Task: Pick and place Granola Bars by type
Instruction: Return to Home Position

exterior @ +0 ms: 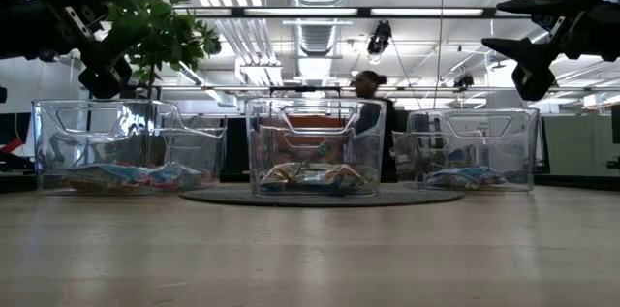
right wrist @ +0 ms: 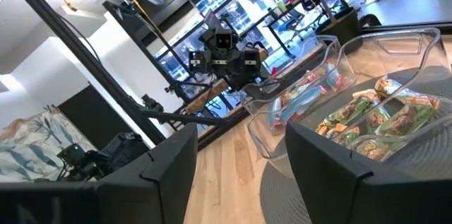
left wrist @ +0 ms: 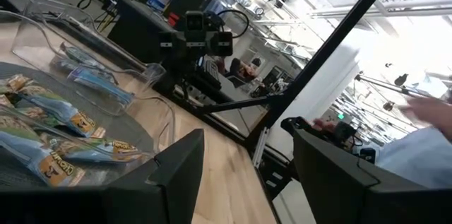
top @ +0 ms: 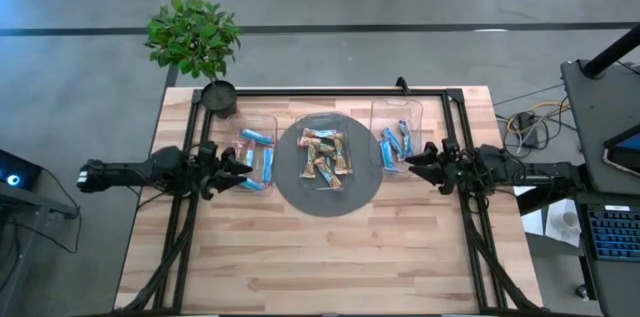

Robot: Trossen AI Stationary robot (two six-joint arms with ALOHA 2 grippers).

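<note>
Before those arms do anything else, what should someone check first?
1. Left hand open and empty: ok.
2. Right hand open and empty: ok.
3. Both hands above the bin rims: ok.
4. Granola bars all inside bins: ok, none loose on the table.
5. One type per bin: cannot tell; left bin and right bin both show blue wrappers.
6. Person away from the table: ok.
</note>
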